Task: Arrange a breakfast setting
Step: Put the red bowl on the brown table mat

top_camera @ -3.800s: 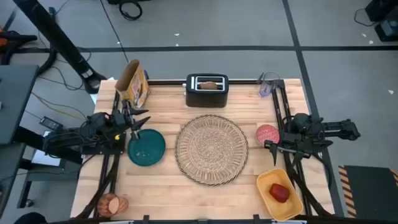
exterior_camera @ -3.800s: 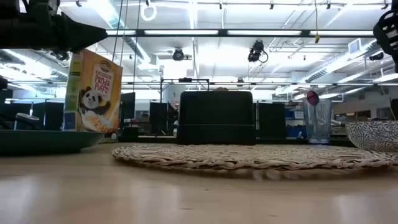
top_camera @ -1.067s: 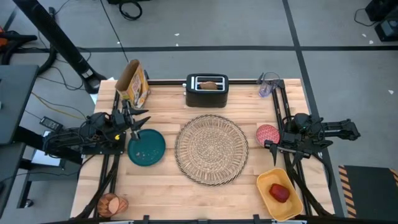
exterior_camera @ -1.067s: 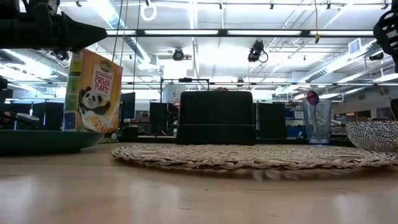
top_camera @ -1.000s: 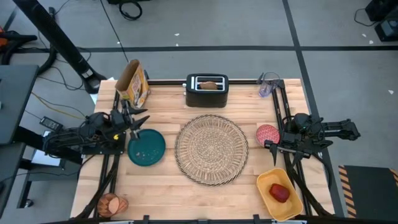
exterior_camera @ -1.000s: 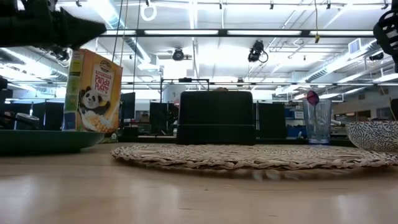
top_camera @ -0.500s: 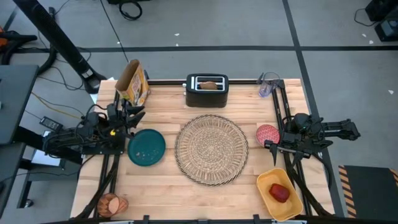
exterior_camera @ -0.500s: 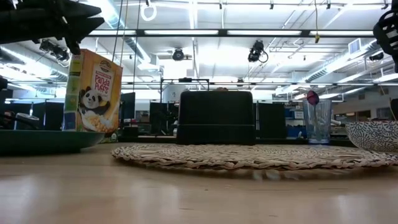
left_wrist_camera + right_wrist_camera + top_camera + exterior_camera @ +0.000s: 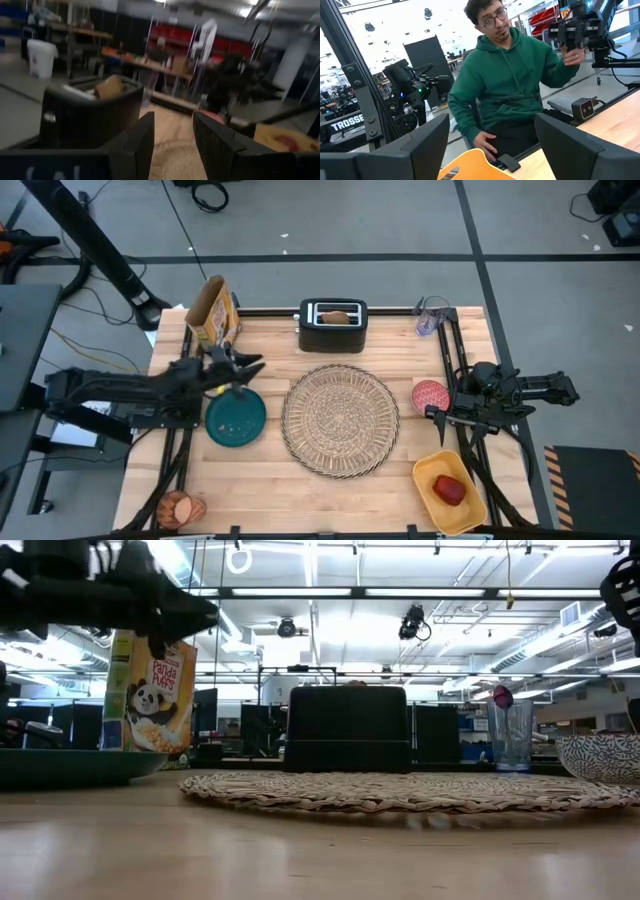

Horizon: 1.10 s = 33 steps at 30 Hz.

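Note:
My left gripper (image 9: pixel 250 369) is open and empty, up in the air over the far edge of the teal plate (image 9: pixel 236 418); it also shows in the low view (image 9: pixel 195 612). The round straw placemat (image 9: pixel 340 420) lies bare at the table's middle. The toast slice (image 9: pixel 338 317) stands in the black toaster (image 9: pixel 333 326), which my left wrist view (image 9: pixel 90 117) faces. The red bowl (image 9: pixel 431 395) sits right of the mat, next to my open, empty right gripper (image 9: pixel 438 412). The red apple (image 9: pixel 450 491) lies in a yellow container (image 9: pixel 430 472). The blue spoon is out of view.
A cereal box (image 9: pixel 215 313) stands at the far left corner and a clear glass (image 9: pixel 430 316) at the far right. A round orange-brown object (image 9: pixel 180 506) sits at the near left corner. A person in a green hoodie (image 9: pixel 505 95) shows beyond the table.
My left gripper has swung toward the table's right, from beside the teal plate's left rim to above its far edge, turning toward the toaster. The plate and the other things have stayed put.

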Each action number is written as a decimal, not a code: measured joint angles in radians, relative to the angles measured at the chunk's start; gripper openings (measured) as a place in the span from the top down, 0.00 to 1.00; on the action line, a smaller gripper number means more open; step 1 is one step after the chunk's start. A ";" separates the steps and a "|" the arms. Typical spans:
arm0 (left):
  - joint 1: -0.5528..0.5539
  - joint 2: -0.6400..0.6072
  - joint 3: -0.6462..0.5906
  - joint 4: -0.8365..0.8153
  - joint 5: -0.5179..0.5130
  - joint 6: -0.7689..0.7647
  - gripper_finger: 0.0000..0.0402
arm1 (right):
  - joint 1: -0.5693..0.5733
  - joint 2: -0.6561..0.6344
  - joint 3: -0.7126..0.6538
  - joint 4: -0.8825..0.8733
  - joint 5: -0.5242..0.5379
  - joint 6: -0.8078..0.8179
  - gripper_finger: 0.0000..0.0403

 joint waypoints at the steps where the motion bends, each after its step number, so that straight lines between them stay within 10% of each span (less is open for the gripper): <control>1: 0.000 0.038 0.012 0.003 0.000 0.001 0.64 | 0.000 0.000 0.000 0.000 0.000 0.000 0.25; 22: -0.084 0.591 0.375 -0.008 0.014 0.176 0.64 | 0.000 0.000 0.000 0.000 0.000 0.000 0.25; 33: -0.092 0.645 0.411 0.001 0.013 0.110 0.64 | 0.000 0.000 0.000 0.000 0.000 0.000 0.25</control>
